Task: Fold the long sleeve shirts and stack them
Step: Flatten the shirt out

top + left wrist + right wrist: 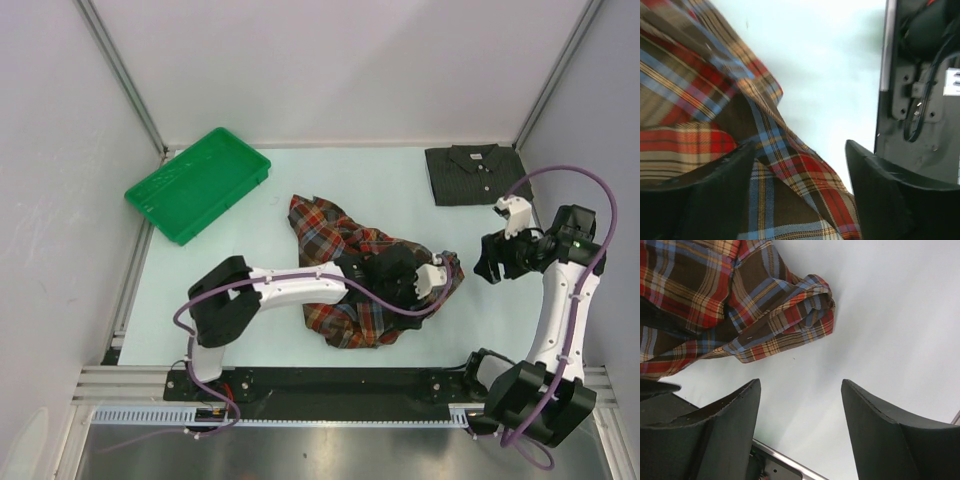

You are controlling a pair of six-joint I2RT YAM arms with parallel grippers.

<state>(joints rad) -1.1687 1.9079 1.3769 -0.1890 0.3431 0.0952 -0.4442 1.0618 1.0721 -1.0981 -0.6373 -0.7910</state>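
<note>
Plaid shirt (pixel 325 232) crumpled mid-table; grey shirt (pixel 470 172) folded flat.

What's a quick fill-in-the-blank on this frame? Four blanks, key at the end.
1. The dark grey shirt lies neatly ____ at the far right of the table.
2. The crumpled shirt mid-table has a ____ pattern.
3. The tray at far left is ____.
4. The right gripper has its jaws ____, nothing between them.
Missing: folded; plaid; green; open.

Heaped plaid shirt (pixel 340 240) in the middle of the desk (pixel 350 170), left arm (pixel 290 285) stretched across it, green tray (pixel 198 183) filling far-left corner, folded grey shirt (pixel 472 173) far right, bare strip between those two.
</note>
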